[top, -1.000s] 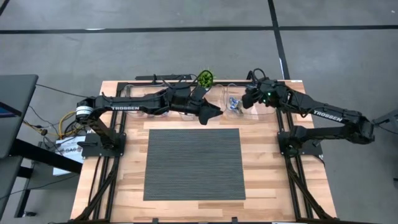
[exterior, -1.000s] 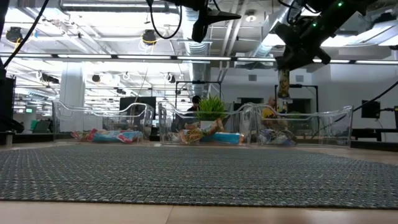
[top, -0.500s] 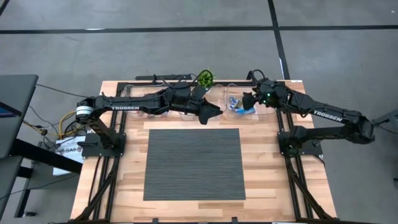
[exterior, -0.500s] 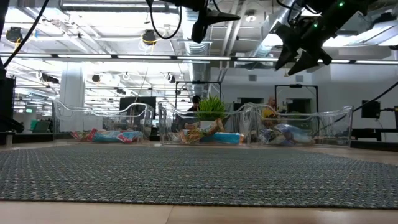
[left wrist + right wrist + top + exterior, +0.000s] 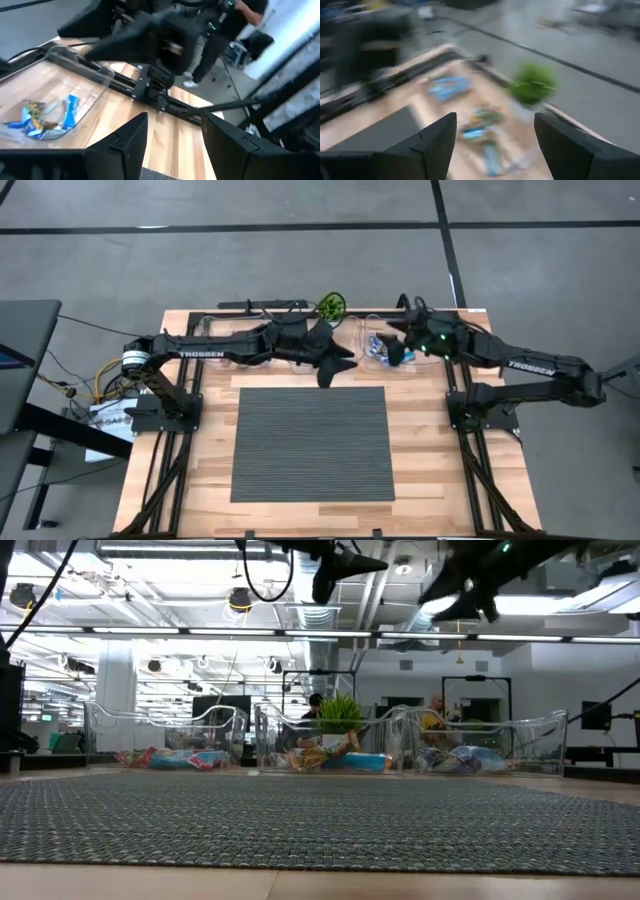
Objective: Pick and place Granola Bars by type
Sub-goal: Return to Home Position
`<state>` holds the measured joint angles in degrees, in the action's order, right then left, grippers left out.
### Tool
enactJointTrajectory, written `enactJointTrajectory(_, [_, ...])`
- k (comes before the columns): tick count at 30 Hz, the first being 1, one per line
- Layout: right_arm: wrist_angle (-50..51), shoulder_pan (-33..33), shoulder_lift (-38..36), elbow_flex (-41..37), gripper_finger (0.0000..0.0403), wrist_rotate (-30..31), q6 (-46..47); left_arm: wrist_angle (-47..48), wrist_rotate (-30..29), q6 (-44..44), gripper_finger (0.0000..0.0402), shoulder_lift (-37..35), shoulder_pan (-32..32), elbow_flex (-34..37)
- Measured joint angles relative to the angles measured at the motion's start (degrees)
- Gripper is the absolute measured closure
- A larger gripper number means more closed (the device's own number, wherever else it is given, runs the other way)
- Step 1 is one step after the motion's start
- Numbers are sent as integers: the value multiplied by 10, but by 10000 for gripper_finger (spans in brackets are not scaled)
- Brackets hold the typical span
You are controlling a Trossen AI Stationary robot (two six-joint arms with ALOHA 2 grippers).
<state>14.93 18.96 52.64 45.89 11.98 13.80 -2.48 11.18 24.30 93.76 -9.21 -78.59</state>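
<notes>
Shiny wrapped granola bars (image 5: 330, 756), blue and multicoloured, lie in three clear plastic bins (image 5: 530, 740) along the far edge of the wooden worktop (image 5: 420, 460). The right gripper (image 5: 394, 352) hangs above the far-right bin, spread and empty. The left gripper (image 5: 332, 367), likewise spread and empty, hangs near the middle bin. Sorting looks finished, so next both arms should fold home.

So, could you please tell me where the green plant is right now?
In the high view the plant stands mid-width at the table's far edge; the low view shows it behind the middle bin.
</notes>
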Motion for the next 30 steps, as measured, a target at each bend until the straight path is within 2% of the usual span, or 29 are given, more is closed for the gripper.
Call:
enactJointTrajectory(3, [-4,-37,-32,-21,143,-43,-34,5,25,-33,224,-2,4,0])
enactJointTrajectory(5, [-2,-61,-61,-47,143,-46,-42,23,47,-60,224,-13,7,1])
enactJointTrajectory(8, [-7,-93,-124,-98,143,-45,-42,45,48,-89,224,-45,16,14])
enactJointTrajectory(12, [-23,-131,-204,-151,142,-46,-32,36,8,-91,224,-108,30,95])
enactJointTrajectory(14, [-28,-153,-232,-167,142,-46,-32,-4,-10,-89,224,-145,40,148])
enactJointTrajectory(20, [-63,-210,-302,-216,142,-50,-66,-91,-15,-69,224,-249,63,292])
enactJointTrajectory(25, [-183,-237,-347,-282,142,-69,-107,-122,-15,-73,224,-309,87,358])
enactJointTrajectory(30, [-268,-251,-383,-353,142,-106,-103,-160,-14,-94,224,-346,100,406])
